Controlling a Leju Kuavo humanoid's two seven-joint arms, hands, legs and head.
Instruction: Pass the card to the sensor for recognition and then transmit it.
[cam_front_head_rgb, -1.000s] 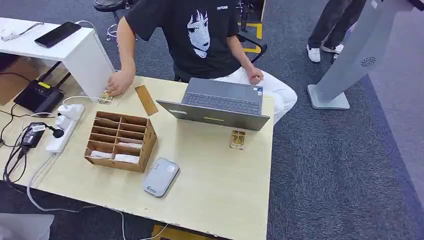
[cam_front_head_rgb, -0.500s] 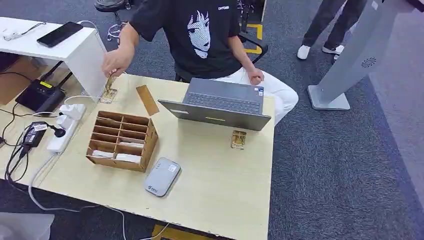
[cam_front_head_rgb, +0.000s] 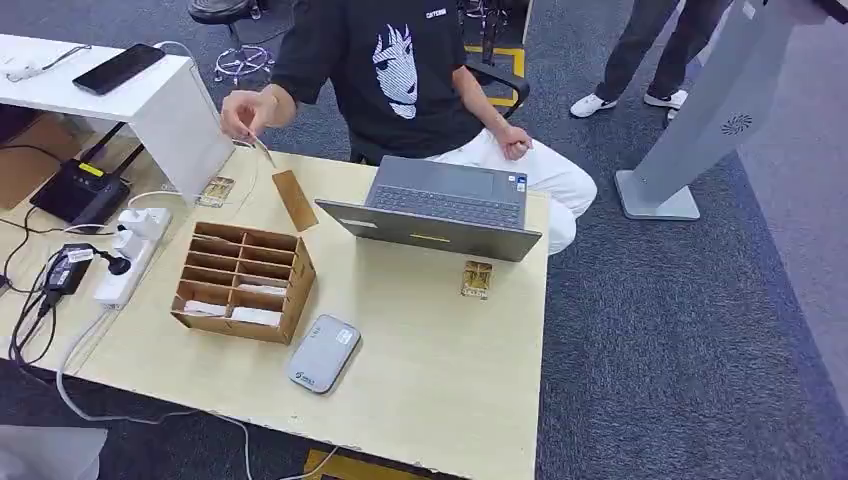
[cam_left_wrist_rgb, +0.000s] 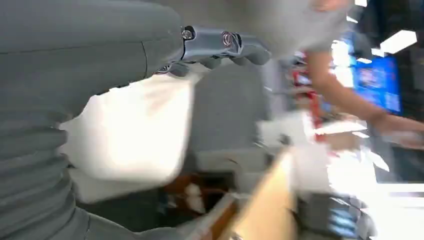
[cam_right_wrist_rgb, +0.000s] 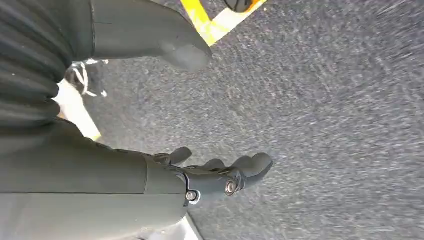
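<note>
Raised off the wooden table (cam_front_head_rgb: 430, 350), a person's hand (cam_front_head_rgb: 243, 112) holds a card (cam_front_head_rgb: 264, 151); both robot hands' fingers (cam_right_wrist_rgb: 250, 167) hang empty, apart.

Desk (cam_front_head_rgb: 430, 370) pale wood. Laptop (cam_front_head_rgb: 440, 205) dark grey. Divided box (cam_front_head_rgb: 243, 282) brown cardboard. Sensor (cam_front_head_rgb: 322, 353) light grey. Person's shirt (cam_front_head_rgb: 390, 70) black, white face print. Carpet (cam_front_head_rgb: 680, 330) blue-grey. Side table (cam_front_head_rgb: 150, 100) white.
</note>
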